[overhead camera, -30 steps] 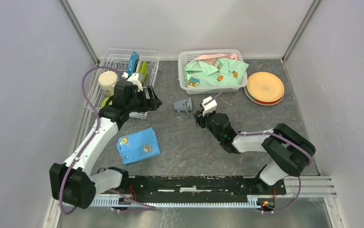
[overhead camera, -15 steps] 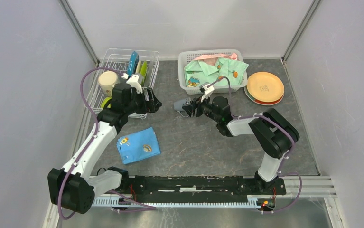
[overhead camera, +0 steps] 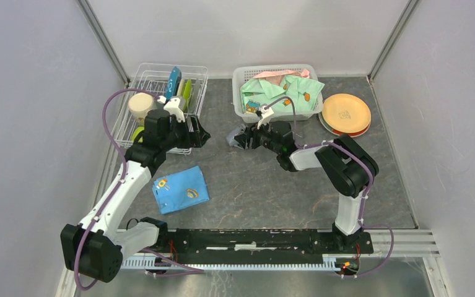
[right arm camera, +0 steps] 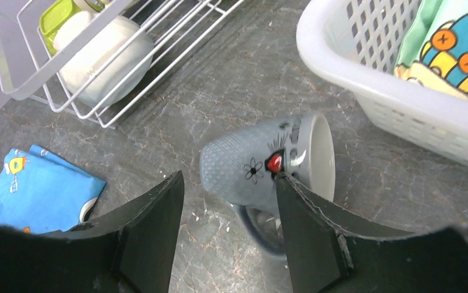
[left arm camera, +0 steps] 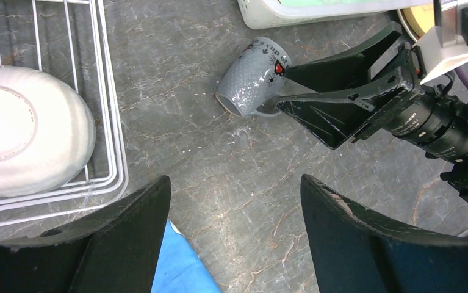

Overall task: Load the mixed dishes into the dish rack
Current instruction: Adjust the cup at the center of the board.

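A grey patterned mug point(overhead camera: 237, 136) lies on its side on the table, handle down. My right gripper point(overhead camera: 248, 138) is open at it. In the right wrist view the mug point(right arm camera: 259, 165) sits just beyond the open gripper point(right arm camera: 228, 177), one fingertip against its side near the rim. My left gripper point(overhead camera: 199, 132) hovers open and empty beside the dish rack point(overhead camera: 154, 79), which holds a beige mug point(overhead camera: 140, 106), a blue plate point(overhead camera: 173, 81), a green plate point(overhead camera: 187, 93) and a white bowl point(left arm camera: 24, 146). Stacked orange and red plates point(overhead camera: 345, 113) rest at the right.
A white latticed basket point(overhead camera: 277, 112) of green clothing stands just behind the grey mug. A folded blue cloth point(overhead camera: 180, 190) lies in front of the rack. Grey walls close in on both sides.
My right arm has stretched forward and left to the grey mug, and its jaws have widened. The left arm has barely moved.
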